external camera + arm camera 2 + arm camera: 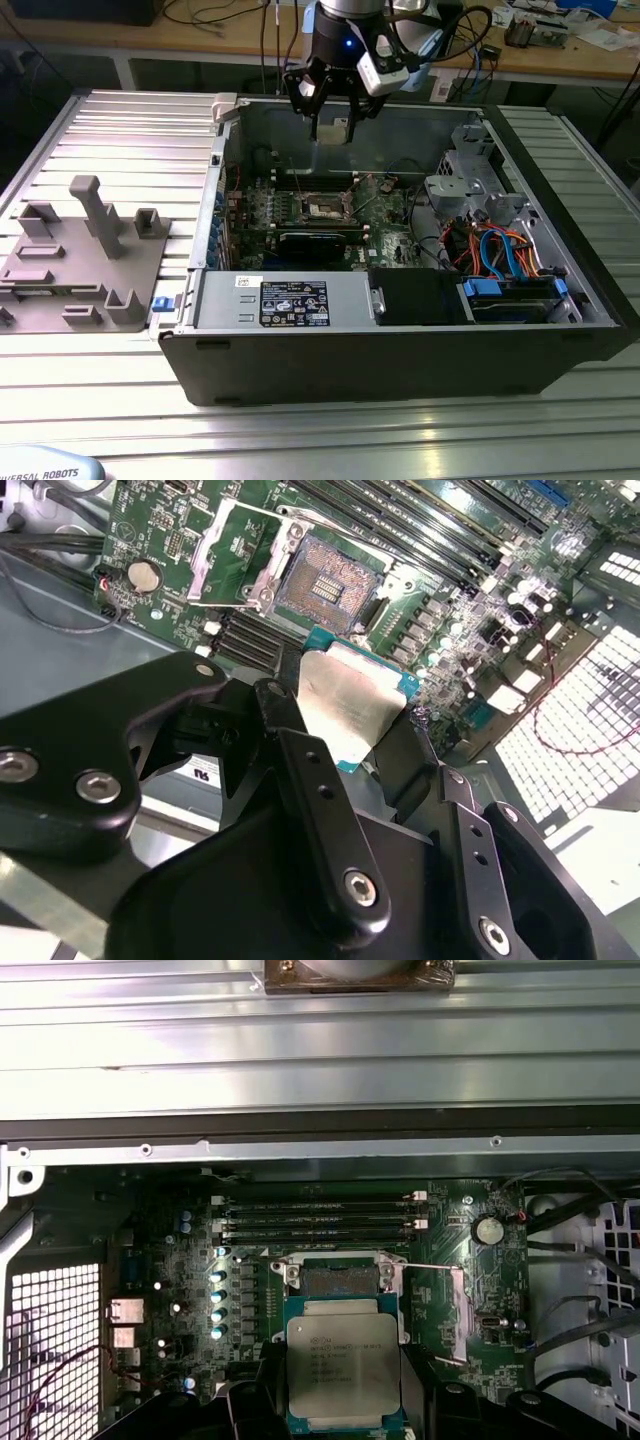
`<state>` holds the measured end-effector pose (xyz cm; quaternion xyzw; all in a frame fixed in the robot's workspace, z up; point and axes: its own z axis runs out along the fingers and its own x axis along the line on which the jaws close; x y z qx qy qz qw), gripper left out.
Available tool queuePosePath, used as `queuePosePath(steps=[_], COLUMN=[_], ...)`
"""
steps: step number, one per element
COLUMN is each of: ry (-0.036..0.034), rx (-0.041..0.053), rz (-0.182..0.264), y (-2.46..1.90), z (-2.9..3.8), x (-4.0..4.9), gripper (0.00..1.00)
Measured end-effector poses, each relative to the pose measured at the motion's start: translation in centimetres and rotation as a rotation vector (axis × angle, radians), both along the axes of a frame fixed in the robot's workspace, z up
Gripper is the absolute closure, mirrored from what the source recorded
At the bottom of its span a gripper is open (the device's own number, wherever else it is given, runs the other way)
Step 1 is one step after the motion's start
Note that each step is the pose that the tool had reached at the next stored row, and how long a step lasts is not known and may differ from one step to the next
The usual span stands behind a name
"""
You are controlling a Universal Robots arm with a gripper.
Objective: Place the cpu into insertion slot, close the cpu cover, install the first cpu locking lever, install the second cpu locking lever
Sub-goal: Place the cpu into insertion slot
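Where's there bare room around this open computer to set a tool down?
Bare ribbed aluminium table lies in front of the open dark computer case and behind the grey plastic fixture. Inside the case it is crowded: orange and blue cables, and the gripper holding the square silver cpu over the green motherboard.

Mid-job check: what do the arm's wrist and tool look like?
The tool is matte black: jointed link bars fastened with silver screws. The wrist is black with a small blue light, a white box mounted beside it, and black cables.
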<state>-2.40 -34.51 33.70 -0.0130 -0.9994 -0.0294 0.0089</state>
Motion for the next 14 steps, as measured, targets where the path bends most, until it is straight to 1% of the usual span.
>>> queuePosePath(steps=[6,14], ry=[-0.0001,0.0000], rx=[0.0000,-0.0003], rz=[0.000,0.000], y=[0.00,0.00], z=[-0.21,-0.23], x=[0.02,0.02], gripper=[0.46,0.46])
